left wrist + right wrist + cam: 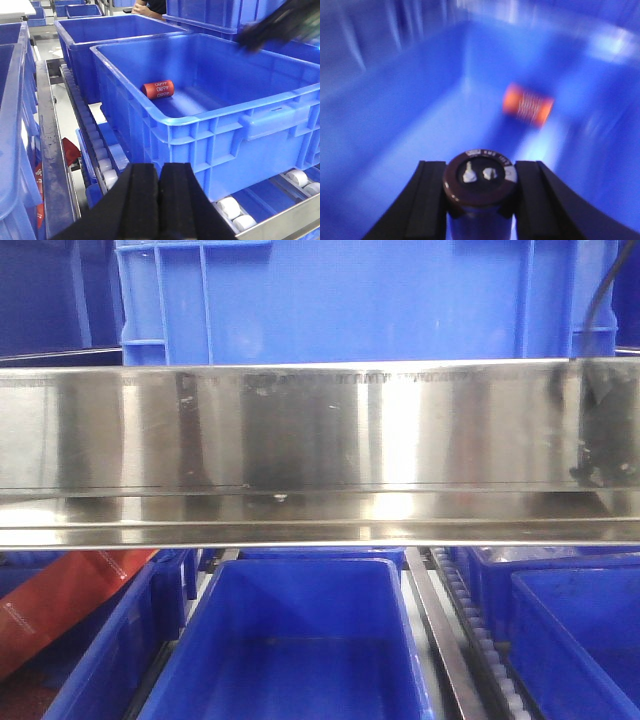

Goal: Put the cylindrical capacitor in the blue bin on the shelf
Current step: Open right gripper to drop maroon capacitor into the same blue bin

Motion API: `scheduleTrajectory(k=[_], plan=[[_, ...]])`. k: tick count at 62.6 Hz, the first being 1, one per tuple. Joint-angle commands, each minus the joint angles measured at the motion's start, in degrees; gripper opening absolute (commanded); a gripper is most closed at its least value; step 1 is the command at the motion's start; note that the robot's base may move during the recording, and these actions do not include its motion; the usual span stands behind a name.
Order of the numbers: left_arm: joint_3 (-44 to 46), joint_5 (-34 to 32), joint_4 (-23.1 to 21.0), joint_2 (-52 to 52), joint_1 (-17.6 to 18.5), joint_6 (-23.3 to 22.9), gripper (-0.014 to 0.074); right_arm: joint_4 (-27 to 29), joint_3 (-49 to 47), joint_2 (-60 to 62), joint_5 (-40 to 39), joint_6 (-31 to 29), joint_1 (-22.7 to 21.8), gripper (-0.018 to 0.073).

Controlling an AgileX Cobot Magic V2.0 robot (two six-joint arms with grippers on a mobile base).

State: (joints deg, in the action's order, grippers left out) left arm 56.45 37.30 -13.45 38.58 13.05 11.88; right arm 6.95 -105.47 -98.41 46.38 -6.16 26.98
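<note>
Capacitor hung over the bin, release was next

The right hand (pixel 479 200) pinched the stubby dark maroon cylindrical capacitor (pixel 479 182) between 2 black fingers (pixel 427 200), poised inside the blue plastic bin (pixel 210 125) on the shiny steel shelf (pixel 320 440), near an orange printed cylinder (pixel 158 89). The left hand (pixel 160 205) sat pressed together, holding nothing. Best to lower close to the floor, clear of the orange piece, then spread.

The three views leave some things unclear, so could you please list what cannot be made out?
- Front view: both arms are mostly out of view, and the bin's front wall hides its inside.
- Left wrist view: the right arm is a dark blur at the top edge.
- Right wrist view: motion blur smears the print on the orange object; the capacitor body is hidden between the right end effector's fingers.
</note>
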Motion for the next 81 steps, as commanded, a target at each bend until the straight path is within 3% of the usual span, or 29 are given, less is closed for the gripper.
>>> scheduleTrajectory(k=[1, 17, 21, 27, 34, 39, 50, 56, 60, 76, 81], plan=[[-0.1, -0.6, -0.5, -0.4, -0.1, -0.4, -0.0111, -0.1, -0.8, -2.5, -0.6, -0.5, 0.1, -0.0162], [-0.1, -0.6, -0.5, -0.4, -0.1, -0.4, -0.0111, -0.1, -0.8, -5.2, -0.1, -0.5, 0.1, -0.0160], [-0.1, -0.6, -0.5, -0.4, -0.1, -0.4, -0.0111, -0.1, -0.8, -5.2, 0.0, -0.5, 0.1, -0.0115], [-0.1, -0.6, -0.5, -0.4, -0.1, -0.4, -0.0111, -0.1, -0.8, -5.2, 0.8, -0.5, 0.1, 0.0077], [-0.1, -0.6, -0.5, -0.4, -0.1, -0.4, -0.0111, -0.1, -0.8, -5.2, 1.8, -0.5, 0.1, 0.0421], [-0.1, -0.6, -0.5, -0.4, -0.1, -0.4, -0.0111, -0.1, -0.8, -5.2, 2.6, -0.5, 0.1, 0.0577], [-0.1, -0.6, -0.5, -0.4, -0.1, -0.4, -0.0111, -0.1, -0.8, -3.6, 2.8, -0.5, 0.1, 0.0538], [-0.1, -0.6, -0.5, -0.4, -0.1, -0.4, -0.0111, -0.1, -0.8, -1.2, 2.8, -0.5, 0.1, 0.0464], [-0.1, -0.6, -0.5, -0.4, -0.1, -0.4, -0.0111, -0.1, -0.8, 0.9, 3.0, -0.5, 0.1, 0.0370], [-0.1, -0.6, -0.5, -0.4, -0.1, -0.4, -0.0111, -0.1, 0.0, 11.6, 4.4, -0.5, -1.1, -0.0149], [-0.1, -0.6, -0.5, -0.4, -0.1, -0.4, -0.0111, -0.3, 1.9, 15.9, 4.7, -0.5, -2.2, -0.0157]])
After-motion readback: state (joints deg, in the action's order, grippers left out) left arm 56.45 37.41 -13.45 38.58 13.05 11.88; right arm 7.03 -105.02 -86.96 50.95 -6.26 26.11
